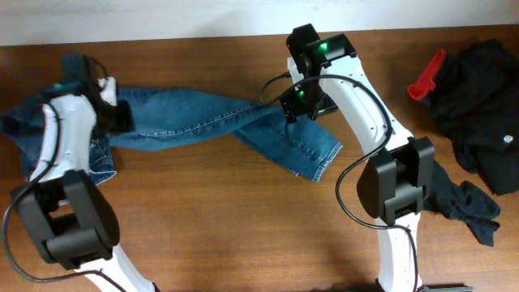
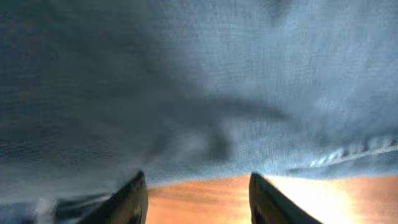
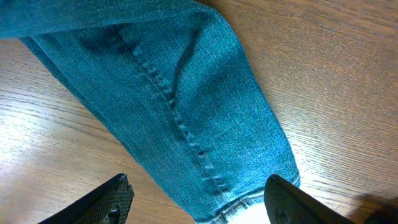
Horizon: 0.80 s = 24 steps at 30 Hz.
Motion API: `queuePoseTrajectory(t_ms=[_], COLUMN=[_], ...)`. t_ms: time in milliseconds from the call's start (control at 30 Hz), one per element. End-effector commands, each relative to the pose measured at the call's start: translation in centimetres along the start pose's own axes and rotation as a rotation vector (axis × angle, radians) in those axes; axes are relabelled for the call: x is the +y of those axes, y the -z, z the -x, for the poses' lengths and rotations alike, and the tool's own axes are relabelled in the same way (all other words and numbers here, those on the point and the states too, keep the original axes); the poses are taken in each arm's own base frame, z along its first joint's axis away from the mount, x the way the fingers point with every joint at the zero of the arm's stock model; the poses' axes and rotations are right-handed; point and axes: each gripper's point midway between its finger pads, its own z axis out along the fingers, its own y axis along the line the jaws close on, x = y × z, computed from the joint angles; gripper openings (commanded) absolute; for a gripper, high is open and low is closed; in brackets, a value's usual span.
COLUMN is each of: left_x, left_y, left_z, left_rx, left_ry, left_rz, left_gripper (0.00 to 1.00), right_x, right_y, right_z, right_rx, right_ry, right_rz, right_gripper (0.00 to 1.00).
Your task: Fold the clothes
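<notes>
Jeans (image 1: 203, 122) sprawl across the worktop (image 1: 243, 219); left pincer (image 2: 198, 186) and right pincer (image 3: 199, 186) both hang released over denim.

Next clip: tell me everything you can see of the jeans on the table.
The jeans are medium-blue faded denim with pale seam stitching, lying unfolded on the wooden table. The waist end is bunched at the left under the left arm; one leg stretches rightward and folds back under itself, ending in a hem at mid-table. The right pincer hangs open over that leg's seam; the left pincer is open at the cloth's edge. Neither grips it.
</notes>
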Motion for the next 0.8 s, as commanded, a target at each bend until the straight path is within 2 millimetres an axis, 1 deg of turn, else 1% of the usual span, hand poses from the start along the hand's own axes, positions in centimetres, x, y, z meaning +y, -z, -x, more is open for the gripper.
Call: queuePoseTrajectory(t_ms=[0, 67, 100, 167, 200, 267, 300, 333, 400, 433, 467, 500, 567, 633, 767], left_x=[-0.2, -0.1, -0.2, -0.3, -0.4, -0.8, -1.0, -1.3, -1.6, -1.9, -2.2, -2.4, -2.8, -3.5, -5.0], left_y=[-1.6, -2.3, -2.2, -2.0, -1.8, -0.3, 1.1, 3.3, 6.9, 8.5, 9.5, 10.0, 9.7, 9.2, 8.9], left_z=[-0.4, 0.4, 1.3, 2.1, 2.5, 3.8, 4.9, 6.3, 8.1, 8.3, 8.1, 7.6, 6.1, 4.8, 3.6], left_rx=[-0.044, -0.094, -0.131, -0.165, -0.174, -0.217, -0.252, -0.306, -0.378, -0.389, -0.384, -0.369, -0.310, -0.253, -0.206], left_ry=[-0.005, -0.006, -0.008, -0.013, -0.015, -0.024, -0.029, -0.035, -0.042, -0.046, -0.050, -0.054, -0.060, -0.073, -0.105], left_rz=[-0.002, 0.000, 0.000, 0.000, 0.000, -0.001, -0.002, -0.003, -0.004, -0.007, -0.015, -0.016, -0.023, -0.031, -0.044], left_gripper=[0.52, 0.52, 0.45, 0.09, 0.01, 0.01, 0.01, 0.01, 0.01, 0.01, 0.01, 0.01, 0.01, 0.00, 0.01], right_x=[0.0, 0.0, 0.0, 0.0, 0.0, 0.0, 0.0, 0.0, 0.0, 0.0, 0.0, 0.0, 0.1, 0.0, -1.1], right_y=[0.4, 0.4, 0.4, 0.4, 0.4, 0.4, 0.4, 0.4, 0.4, 0.4, 0.4, 0.4, 0.0, -1.0, -3.5], right_z=[-0.1, -0.2, -0.2, -0.2, -0.2, -0.2, -0.2, -0.2, -0.3, -0.2, -0.1, 0.4, 1.5, 2.7, 3.2], right_rx=[-0.004, -0.004, -0.003, -0.004, -0.004, -0.004, -0.004, -0.002, 0.001, -0.001, -0.006, -0.024, -0.065, -0.098, -0.073], right_ry=[-0.008, -0.001, -0.001, -0.001, -0.001, 0.006, 0.015, 0.015, 0.014, 0.015, 0.015, 0.017, 0.045, 0.108, 0.101], right_rz=[0.005, 0.005, 0.005, 0.005, 0.005, 0.005, 0.005, 0.005, 0.005, 0.005, 0.005, 0.006, 0.010, 0.006, 0.023], right_gripper=[0.73, 0.73, 0.73, 0.73, 0.73, 0.73, 0.73, 0.73, 0.73, 0.73, 0.77, 0.85, 0.91, 0.97, 0.98])
